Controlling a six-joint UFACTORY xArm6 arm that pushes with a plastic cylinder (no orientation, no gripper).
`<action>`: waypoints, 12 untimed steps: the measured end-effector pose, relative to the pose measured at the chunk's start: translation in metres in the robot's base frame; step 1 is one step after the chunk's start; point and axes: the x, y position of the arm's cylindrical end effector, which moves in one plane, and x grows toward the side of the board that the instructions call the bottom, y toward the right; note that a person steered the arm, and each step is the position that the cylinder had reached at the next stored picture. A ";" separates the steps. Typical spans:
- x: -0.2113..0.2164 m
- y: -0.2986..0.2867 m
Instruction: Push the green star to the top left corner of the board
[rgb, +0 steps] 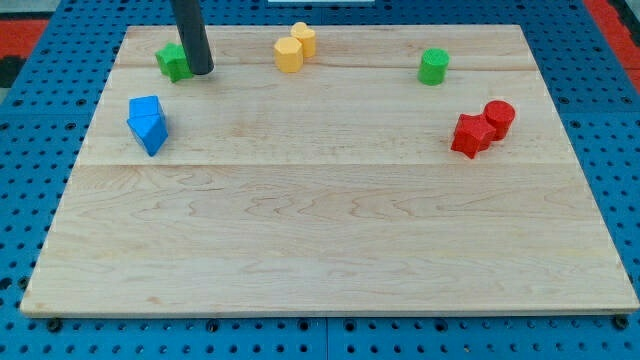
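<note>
— Board (330, 250) lay bare at the view's bottom; what sat beyond?

— Blue blocks (148, 123) left, red blocks (482, 127) right, shapes hard to tell. Farther: yellow pair (295, 48), green cylinder (433, 66).

— And the star?

— Green star (174, 62) stood near the top left corner, partly hidden by my rod. My tip (201, 71) touched its right side; no fingers there to open or close.

A pale wooden board (330, 240) lies on a blue pegboard (30, 140). At its far left sits a green star block (172, 62), with two blue blocks (147, 123) touching just nearer. Two yellow blocks (295, 48) sit far centre, a green cylinder (434, 66) far right, and two touching red blocks (482, 127) nearer right.
</note>
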 end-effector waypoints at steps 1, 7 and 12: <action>0.000 0.000; 0.006 0.001; 0.068 -0.042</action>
